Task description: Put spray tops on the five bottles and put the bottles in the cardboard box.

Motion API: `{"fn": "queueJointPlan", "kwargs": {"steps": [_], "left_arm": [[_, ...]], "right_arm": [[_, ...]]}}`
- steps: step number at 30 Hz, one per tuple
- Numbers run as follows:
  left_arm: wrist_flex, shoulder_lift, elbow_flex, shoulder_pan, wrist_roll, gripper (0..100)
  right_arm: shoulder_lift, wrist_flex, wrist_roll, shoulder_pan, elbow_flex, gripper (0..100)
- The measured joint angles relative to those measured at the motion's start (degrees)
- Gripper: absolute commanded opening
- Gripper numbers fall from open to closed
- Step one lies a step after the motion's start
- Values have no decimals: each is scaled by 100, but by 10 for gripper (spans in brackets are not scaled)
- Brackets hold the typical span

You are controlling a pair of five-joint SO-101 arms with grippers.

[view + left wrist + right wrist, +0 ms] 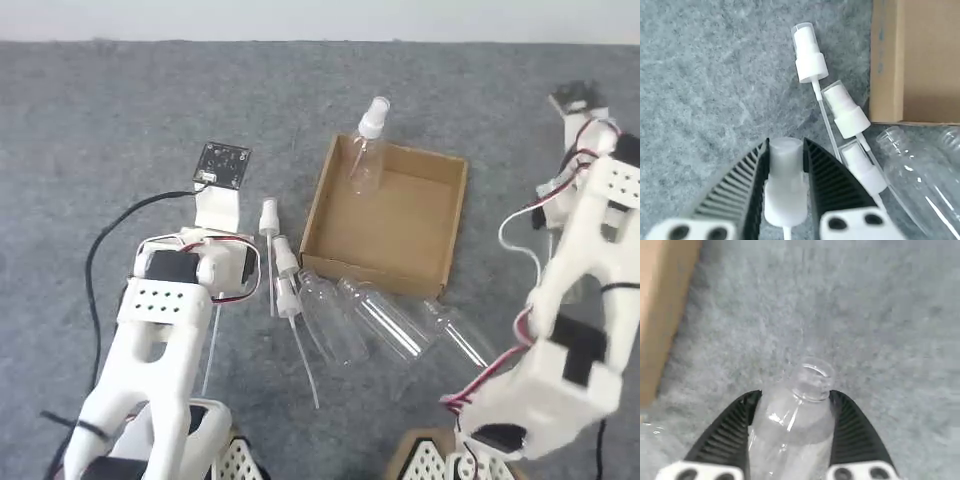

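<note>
Left gripper point(785, 145) is clamped on a spray top point(785, 190), nozzle end poking out past the fingertips. We read that as a top held ready to go into a neck. Right gripper point(795, 392) is closed around a clear bottle point(790, 425) just below its open neck, so the mouth stays free for the top.

In the high view, the cardboard box point(370, 262) sits mid-table, and one capped bottle point(366, 155) leans in its 11 o'clock corner. Three loose spray tops point(285, 258) lie just off the box's 9 o'clock wall. Three lying bottles point(385, 320) crowd its 6 o'clock wall, touching or nearly so.

The arms are well apart at 9 and 3 o'clock of the box. The grey carpet point(120, 110) is open at 12 o'clock. The near side is cluttered, so we judge a meeting above the box safer than low across the bottles.
</note>
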Motion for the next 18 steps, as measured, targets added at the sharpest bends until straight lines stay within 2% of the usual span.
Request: {"fn": "queueJointPlan", "kwargs": {"steps": [5, 13, 18], "left_arm": [[299, 0, -510, 9, 0, 10], [1046, 0, -2013, -255, 18, 10], [1380, -123, -2787, -431, 316, 10]], "right_arm": [[-1310, 9, -255, -712, 756, 6], [-3833, -369, -791, -2462, 2488, 6], [-4765, -774, -1116, -3587, 3525, 6]]}}
